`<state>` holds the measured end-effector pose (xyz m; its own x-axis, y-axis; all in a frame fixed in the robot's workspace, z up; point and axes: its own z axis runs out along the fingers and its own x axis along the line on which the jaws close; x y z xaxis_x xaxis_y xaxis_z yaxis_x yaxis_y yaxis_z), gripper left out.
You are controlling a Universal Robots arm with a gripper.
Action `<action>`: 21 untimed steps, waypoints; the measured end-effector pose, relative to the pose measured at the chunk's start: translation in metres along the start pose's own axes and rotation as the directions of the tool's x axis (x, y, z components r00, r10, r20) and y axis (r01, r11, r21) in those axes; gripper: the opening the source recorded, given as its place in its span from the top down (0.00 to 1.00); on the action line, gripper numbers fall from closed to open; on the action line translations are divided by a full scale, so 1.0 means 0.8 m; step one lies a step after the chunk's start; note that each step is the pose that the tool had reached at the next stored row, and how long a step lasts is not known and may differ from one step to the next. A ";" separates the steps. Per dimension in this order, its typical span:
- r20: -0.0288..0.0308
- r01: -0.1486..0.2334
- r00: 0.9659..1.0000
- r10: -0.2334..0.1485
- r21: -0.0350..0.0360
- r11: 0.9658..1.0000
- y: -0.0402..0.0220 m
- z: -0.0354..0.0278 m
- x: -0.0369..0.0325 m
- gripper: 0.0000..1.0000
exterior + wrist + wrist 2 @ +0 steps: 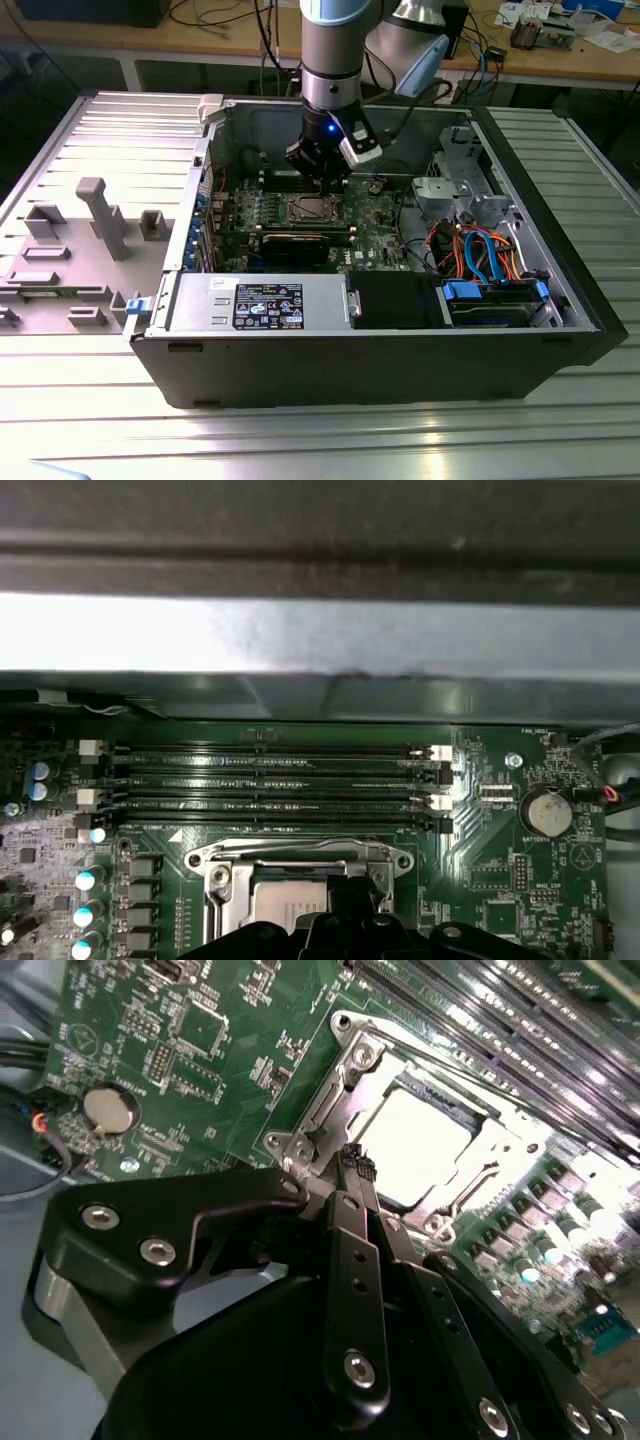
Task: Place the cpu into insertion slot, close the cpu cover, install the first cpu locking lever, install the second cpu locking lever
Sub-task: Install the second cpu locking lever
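The cpu (415, 1145) lies flat in the insertion slot (330, 1110) on the green board (200, 1070); its pale metal face shows through the window of the cpu cover (470, 1175), which appears folded down over it. In the first wrist view the same chip (290, 905) sits framed by silvery metal, just beside the row of long black memory slots (270, 785).

The tool (350, 1160) hangs directly over the slot's edge, its tip close above the metal frame near a corner screw; contact cannot be judged. The fingers (352, 1260) look pressed together into one narrow black blade, pinching nothing visible.

In the exterior view the tool (322, 178) points straight down into the open computer case (400, 350), with the slot (305, 208) just beneath it and slightly toward the exterior view's left. The case rests on a ribbed metal worktop (300, 440).

Judgement: chip seated, cover down; levers' state unclear.
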<state>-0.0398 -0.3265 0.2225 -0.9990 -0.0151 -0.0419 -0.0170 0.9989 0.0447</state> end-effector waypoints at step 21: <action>0.000 0.000 1.000 0.000 0.003 1.000 -0.0196 -0.0137 -0.0003 0.89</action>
<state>-0.0397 -0.3427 0.2328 -0.9990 -0.0152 -0.0418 -0.0170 0.9990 0.0416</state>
